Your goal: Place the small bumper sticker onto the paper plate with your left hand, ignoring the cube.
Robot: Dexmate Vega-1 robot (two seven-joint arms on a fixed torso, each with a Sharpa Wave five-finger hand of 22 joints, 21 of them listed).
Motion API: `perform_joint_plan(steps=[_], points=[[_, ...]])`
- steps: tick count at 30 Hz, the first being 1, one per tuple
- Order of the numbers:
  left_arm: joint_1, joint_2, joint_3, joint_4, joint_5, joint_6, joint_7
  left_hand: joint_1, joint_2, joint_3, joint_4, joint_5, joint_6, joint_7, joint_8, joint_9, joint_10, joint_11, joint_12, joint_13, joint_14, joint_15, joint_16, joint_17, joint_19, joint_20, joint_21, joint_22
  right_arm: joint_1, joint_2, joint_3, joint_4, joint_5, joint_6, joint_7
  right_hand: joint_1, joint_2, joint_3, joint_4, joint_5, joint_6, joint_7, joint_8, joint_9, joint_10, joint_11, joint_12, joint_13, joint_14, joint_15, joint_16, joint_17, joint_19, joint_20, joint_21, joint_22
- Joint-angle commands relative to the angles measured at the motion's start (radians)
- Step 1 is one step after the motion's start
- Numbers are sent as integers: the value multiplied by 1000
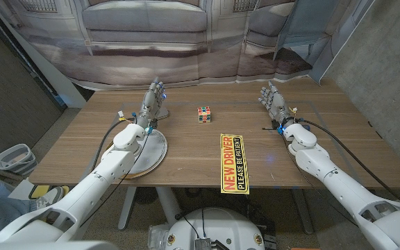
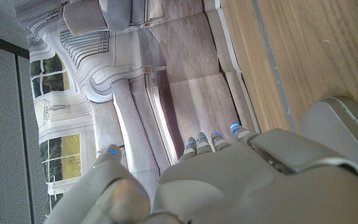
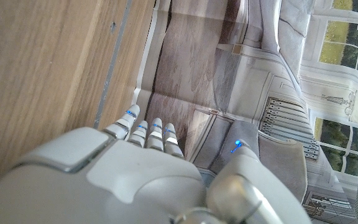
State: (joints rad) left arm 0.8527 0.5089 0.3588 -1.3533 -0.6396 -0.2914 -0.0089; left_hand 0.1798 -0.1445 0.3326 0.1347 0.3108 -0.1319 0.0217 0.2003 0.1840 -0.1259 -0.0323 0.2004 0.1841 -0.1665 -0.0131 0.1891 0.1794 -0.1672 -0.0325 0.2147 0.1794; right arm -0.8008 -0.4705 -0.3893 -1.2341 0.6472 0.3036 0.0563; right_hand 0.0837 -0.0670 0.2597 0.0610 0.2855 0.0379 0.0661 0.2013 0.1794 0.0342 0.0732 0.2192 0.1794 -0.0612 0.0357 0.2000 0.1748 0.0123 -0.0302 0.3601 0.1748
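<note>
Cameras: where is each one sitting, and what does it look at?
Head view: on the robot's head, looking down at the wooden table, bumper sticker, paper plate; both arms show.
Left wrist view: behind the left hand, facing the backdrop.
Right wrist view: behind the right hand, facing the backdrop.
All share table and backdrop.

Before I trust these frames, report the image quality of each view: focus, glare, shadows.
Head view: even light, sharp; bumper sticker text legible, cube crisp, soft shadow beside the paper plate. Left wrist view: left hand close and soft, fingertip lights glowing blue. Right wrist view: right hand likewise blurred, backdrop clearer.
</note>
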Motion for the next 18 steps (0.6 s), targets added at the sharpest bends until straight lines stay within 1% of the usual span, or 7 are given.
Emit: perform_joint_plan(steps=[1, 3, 6, 8, 13, 14, 18], points=[[25, 9, -4, -40, 12, -14, 7, 13, 9, 2, -9, 9, 14, -1, 8, 2, 12, 3, 12, 2, -8, 6, 7, 2, -19, -38, 7, 2, -28, -19, 3, -46, -7, -9, -21, 13, -3, 4, -6, 9, 6, 4, 6, 5, 6, 2, 8, 1, 6, 0, 2, 5, 9, -35, -2, 2], [27, 13, -4, -42, 10, -19, -6, 15, 11, 3, -10, 10, 17, -1, 9, 2, 14, 3, 12, 2, -2, 6, 8, 2, -17, -38, 7, 2, -34, -24, 4, -58, -10, -11, -28, 15, -2, 4, -7, 9, 6, 4, 5, 5, 7, 3, 8, 1, 7, -1, 2, 5, 11, -36, -3, 2], [38, 7, -7, -41, -5, -48, -32, 20, 18, 4, -12, 14, 26, 2, 11, 2, 28, 0, 17, 2, 6, 3, 9, 2, -9, -36, 8, 2, -43, -29, 6, -71, -11, -12, -36, 16, -2, 4, -8, 10, 9, 4, 6, 5, 10, 2, 9, 2, 10, -2, 2, 5, 13, -36, -4, 2], [46, 10, -8, -53, 5, -57, -25, 22, 20, 4, -13, 15, 30, 3, 12, 2, 31, 1, 17, 2, 13, 4, 11, 2, -7, -34, 8, 2, -48, -32, 7, -80, -12, -14, -39, 17, -2, 4, -9, 10, 10, 4, 5, 5, 13, 2, 9, 2, 14, -4, 2, 6, 16, -36, -4, 3], [62, 35, -11, -95, 14, -40, -12, 27, 26, 5, -16, 18, 38, 5, 13, 2, 36, 4, 18, 2, 20, 3, 12, 2, -1, -33, 9, 2, -55, -36, 5, -91, -13, -19, -40, 19, -1, 3, -11, 10, 13, 4, 5, 5, 21, 3, 11, 2, 22, -4, 3, 6, 22, -35, -5, 3], [67, 42, -12, -109, 18, -32, -5, 28, 27, 6, -17, 19, 39, 5, 13, 2, 37, 2, 18, 2, 21, 4, 12, 1, -1, -32, 9, 2, -56, -35, 4, -92, -14, -18, -42, 20, -1, 3, -11, 10, 14, 4, 5, 5, 21, 1, 10, 2, 24, -3, 4, 6, 23, -35, -5, 3], [83, 52, -15, -134, 23, -33, 4, 31, 29, 6, -18, 20, 42, 5, 14, 2, 40, 3, 18, 2, 23, 4, 11, 1, 2, -31, 9, 2, -58, -32, 3, -94, -16, -11, -44, 21, 0, 3, -12, 10, 16, 3, 5, 5, 24, 2, 11, 2, 27, -3, 3, 6, 28, -35, -5, 3]])
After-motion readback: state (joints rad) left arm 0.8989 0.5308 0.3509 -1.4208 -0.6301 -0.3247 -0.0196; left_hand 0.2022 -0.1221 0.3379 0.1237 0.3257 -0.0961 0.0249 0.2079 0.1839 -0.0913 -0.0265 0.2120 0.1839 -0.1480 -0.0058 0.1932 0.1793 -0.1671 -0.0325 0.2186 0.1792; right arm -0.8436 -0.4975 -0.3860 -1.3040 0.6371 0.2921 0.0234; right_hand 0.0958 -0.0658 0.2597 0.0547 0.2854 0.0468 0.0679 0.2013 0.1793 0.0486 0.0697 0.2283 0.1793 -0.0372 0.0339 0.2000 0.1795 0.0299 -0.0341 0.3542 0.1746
